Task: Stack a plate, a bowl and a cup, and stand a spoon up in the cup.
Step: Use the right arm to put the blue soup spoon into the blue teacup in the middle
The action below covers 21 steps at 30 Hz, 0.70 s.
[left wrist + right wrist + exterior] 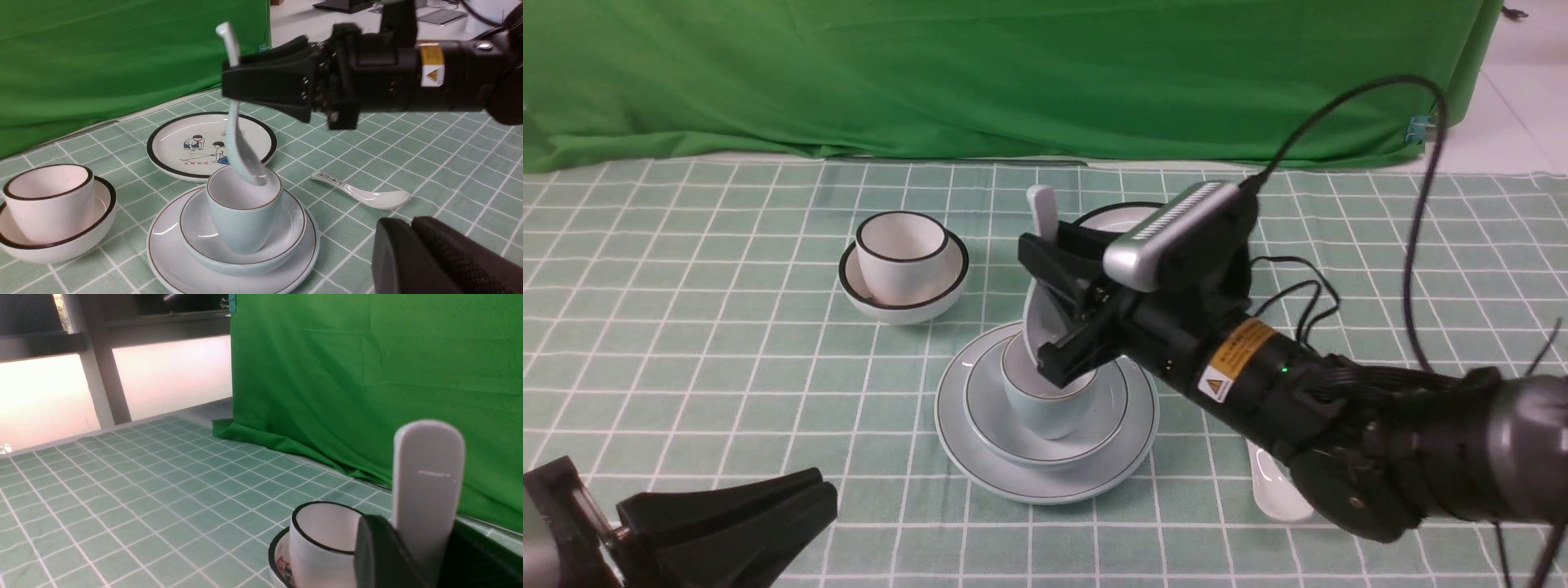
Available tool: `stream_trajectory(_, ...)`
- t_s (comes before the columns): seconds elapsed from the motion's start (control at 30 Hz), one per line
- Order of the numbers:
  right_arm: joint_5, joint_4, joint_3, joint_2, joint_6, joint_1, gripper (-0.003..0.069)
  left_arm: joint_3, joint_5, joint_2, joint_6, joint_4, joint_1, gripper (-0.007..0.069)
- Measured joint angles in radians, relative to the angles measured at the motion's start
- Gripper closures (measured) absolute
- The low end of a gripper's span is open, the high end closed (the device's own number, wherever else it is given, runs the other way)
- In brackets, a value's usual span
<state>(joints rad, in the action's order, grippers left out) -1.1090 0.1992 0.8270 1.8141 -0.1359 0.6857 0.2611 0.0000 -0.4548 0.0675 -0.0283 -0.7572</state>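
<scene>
We have the plain glossy white ceramic soup spoon [234, 130] clamped mid-handle in the right gripper [235, 83], tilted near-upright with its scoop dipping into the mouth of the pale blue handleless cup [245, 220], presumably so it can be stood there. The cup sits in the pale blue-white glossy bowl [196, 232] on the pale round plate [163, 261], so 3 pieces are stacked. The left gripper [809, 498] is closed and empty, well apart.

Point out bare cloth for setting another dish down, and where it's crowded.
Free: the cloth left of the black-rimmed bowl; the patch between plate and left claw. Crowded: centre, where the right claw holds the spoon at the cup, cartoon plate behind.
</scene>
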Motion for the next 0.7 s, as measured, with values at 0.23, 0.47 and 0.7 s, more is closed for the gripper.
stream_trajectory(0.23, 0.026, 0.003, 0.043, 0.068, -0.002, 0.0, 0.0493, 0.0, 0.007, 0.0, 0.002, 0.0, 0.0, 0.0607)
stream_trajectory(0.47, 0.045, -0.003, 0.046, 0.115, 0.042, 0.0, 0.0482, 0.0, 0.007, 0.0, 0.002, 0.0, 0.0, 0.0607)
stream_trajectory(0.7, 0.061, -0.009, 0.046, 0.129, 0.054, 0.0, 0.0368, 0.0, 0.007, 0.0, 0.002, 0.0, 0.0, 0.0607)
